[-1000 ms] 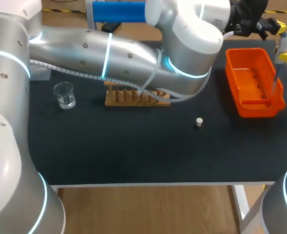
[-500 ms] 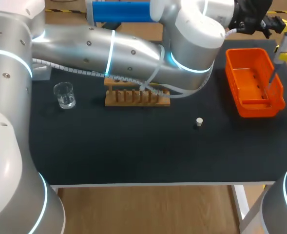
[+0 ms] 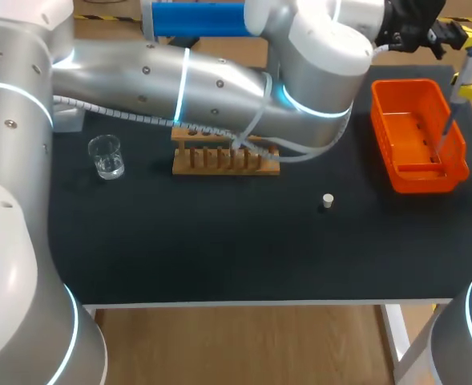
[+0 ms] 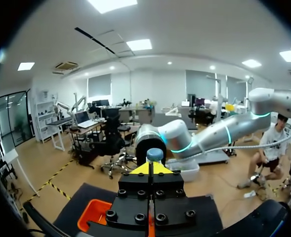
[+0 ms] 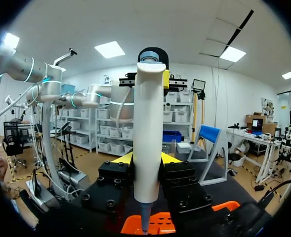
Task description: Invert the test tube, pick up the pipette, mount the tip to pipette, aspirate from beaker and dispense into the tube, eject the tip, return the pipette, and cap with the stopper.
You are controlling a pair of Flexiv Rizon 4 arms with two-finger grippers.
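My right hand (image 5: 146, 159), clamped on the pipette (image 5: 149, 123), has held it still; my left hand (image 4: 154, 168) has its fingers together.

An orange plastic bin (image 3: 420, 181) sits at the far right of the black table (image 3: 219, 249) — a wooden rack (image 3: 203, 165) stands mid-table, well apart.

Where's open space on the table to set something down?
Bare: the near strip of mat, this side of beaker, rack and stopper. Crowded: the back, under the left arm, and the far right, where the orange bin sits.
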